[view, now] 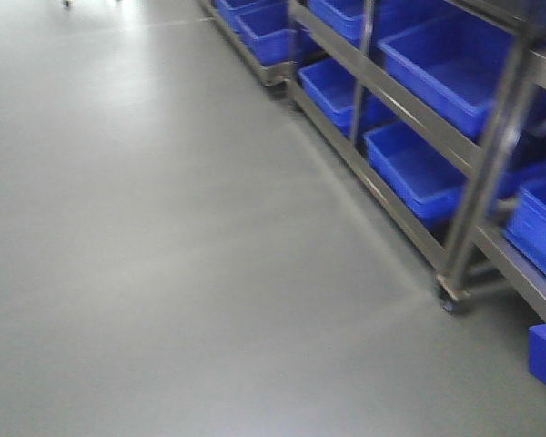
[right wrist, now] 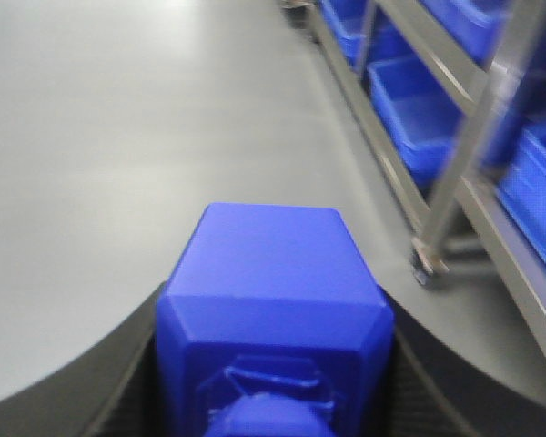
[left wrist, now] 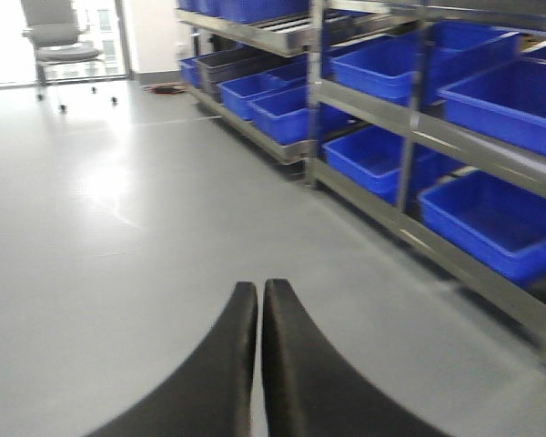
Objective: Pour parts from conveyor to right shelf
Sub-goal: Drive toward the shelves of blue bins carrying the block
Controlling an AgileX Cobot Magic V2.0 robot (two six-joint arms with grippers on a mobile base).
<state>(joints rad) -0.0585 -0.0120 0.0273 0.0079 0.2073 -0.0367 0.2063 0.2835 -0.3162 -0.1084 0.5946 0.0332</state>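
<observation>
The right hand (right wrist: 275,350) grips the blue block (right wrist: 271,264) tight. The left hand (left wrist: 259,305) is closed and empty. Steer gently to the shelf (right wrist: 460,164) at two o'clock, block level.

floor (view: 164,237): plain light grey, no pattern, white glare patch toward 12 o'clock. crates (view: 455,73): glossy saturated blue, all one shade, from 1 to 4 o'clock. shelf frame (view: 491,155): bare silver-grey steel. block (right wrist: 273,282): bright uniform blue, top face a bit lighter, at 6 o'clock in the right wrist view. right gripper fingers (right wrist: 100,396): dark grey-black, fine ribbed texture. left gripper (left wrist: 259,291): plain matte black. office chair (left wrist: 59,27) at 11 o'clock: grey.
</observation>
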